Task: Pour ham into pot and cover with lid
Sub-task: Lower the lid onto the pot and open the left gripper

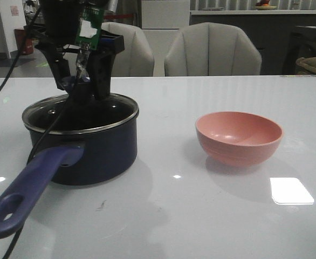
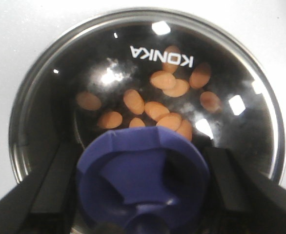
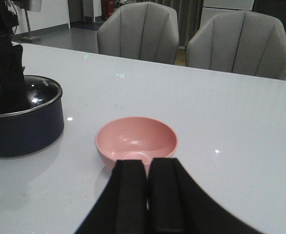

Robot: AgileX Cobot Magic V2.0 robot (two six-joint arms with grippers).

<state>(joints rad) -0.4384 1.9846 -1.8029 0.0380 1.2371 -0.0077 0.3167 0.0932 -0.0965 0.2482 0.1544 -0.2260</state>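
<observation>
At left of the front view, my left gripper (image 1: pixel 82 89) has its jaws pinching the knob of the lid (image 1: pixel 80 115), seated on the pot (image 1: pixel 101 154). I see the ham (image 2: pixel 155 100) beneath the glass. My right gripper (image 3: pixel 148 183), jaws pressed together, hangs near the pink bowl (image 1: pixel 239 138) on the tabletop (image 1: pixel 201 216)

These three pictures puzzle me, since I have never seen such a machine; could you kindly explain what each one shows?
It is a robot with two arms, each ending in a gripper. The front view looks forward over the white table: a navy pot with its glass lid on, and an empty pink bowl beside it. The left wrist camera looks down past the left gripper, whose fingers flank the lid's blue knob; orange ham lies beneath the glass. The right wrist camera shows the right gripper, shut and empty, near the bowl.
</observation>
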